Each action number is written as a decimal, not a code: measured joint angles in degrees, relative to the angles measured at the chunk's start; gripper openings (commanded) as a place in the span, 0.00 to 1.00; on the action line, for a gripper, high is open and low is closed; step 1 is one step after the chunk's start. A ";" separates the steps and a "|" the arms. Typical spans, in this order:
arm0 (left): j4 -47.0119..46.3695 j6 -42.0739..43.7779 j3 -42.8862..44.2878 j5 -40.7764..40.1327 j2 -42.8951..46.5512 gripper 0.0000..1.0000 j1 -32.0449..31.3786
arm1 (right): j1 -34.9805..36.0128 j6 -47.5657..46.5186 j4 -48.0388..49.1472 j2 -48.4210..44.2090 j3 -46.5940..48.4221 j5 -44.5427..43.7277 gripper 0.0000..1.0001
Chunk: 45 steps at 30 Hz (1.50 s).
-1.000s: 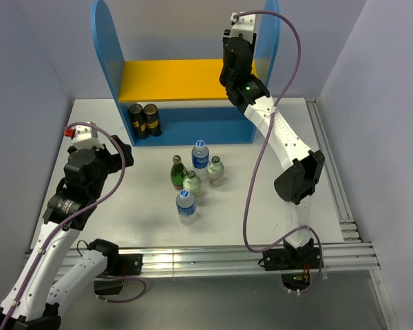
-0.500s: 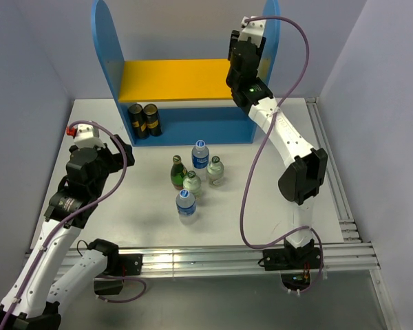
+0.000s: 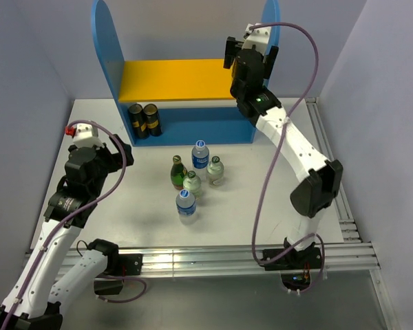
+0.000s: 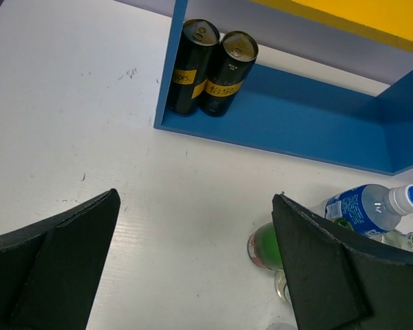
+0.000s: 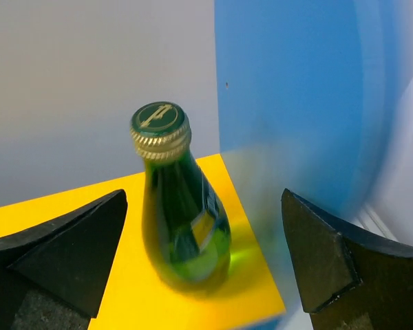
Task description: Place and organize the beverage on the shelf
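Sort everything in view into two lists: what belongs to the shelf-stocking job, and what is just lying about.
Job: shelf; green bottle standing on its yellow board; five bottles clustered on the table; two black-and-gold cans on the shelf's blue base.
Lying about: nothing.

White bench (image 3: 275, 199) holds five bottles (image 3: 191, 183) mid-frame and a blue shelf (image 3: 104, 41) at top: two cans (image 3: 144, 119) on its base, a green bottle (image 5: 182, 220) on its yellow board (image 3: 172, 79).

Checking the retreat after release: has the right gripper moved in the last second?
Yes. The right gripper shifted rightward, closer to the right blue side panel.
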State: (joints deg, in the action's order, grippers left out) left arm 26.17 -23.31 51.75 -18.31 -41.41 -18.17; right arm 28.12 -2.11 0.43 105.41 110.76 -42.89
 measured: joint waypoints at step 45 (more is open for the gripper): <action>-45.16 -5.99 -20.44 -5.62 -24.55 0.98 -22.88 | 22.38 29.46 -13.33 -63.47 -70.90 -9.90 1.00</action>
State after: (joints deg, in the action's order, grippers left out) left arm -18.98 -29.30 31.31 -23.92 -65.95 -41.06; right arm 50.50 27.35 -12.91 41.93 39.86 -52.80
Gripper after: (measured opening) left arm 0.981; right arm 0.998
